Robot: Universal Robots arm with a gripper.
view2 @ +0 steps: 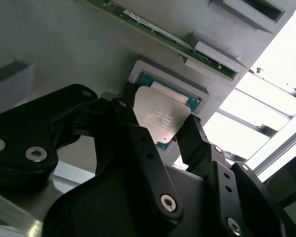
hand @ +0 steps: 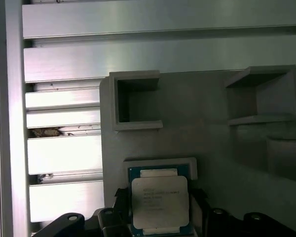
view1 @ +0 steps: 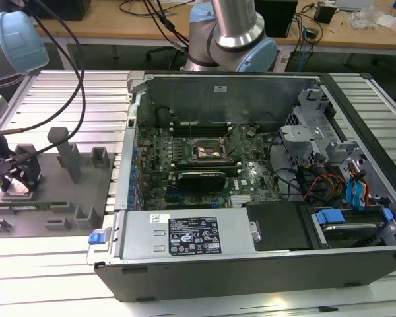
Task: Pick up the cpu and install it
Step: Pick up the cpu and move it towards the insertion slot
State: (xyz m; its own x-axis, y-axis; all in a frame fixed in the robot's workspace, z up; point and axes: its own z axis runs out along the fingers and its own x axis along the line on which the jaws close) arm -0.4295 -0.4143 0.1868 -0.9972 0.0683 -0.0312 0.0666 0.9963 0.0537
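While the gripper (view2: pixel 157 123) pinches the cpu (view2: pixel 162 118) by two side edges | cpu just over its tray (view2: pixel 49 44) pocket, exterior view's left | likely light, stiff, thin, easy to break; hold edges only

A robotics workshop is suggested by the opened grey metal computer case (view1: pixel 264 271) at centre, the ribbed aluminium worktable (view1: pixel 46 264) beneath and cable-strewn wooden benches (view1: pixel 112 30) along the top.
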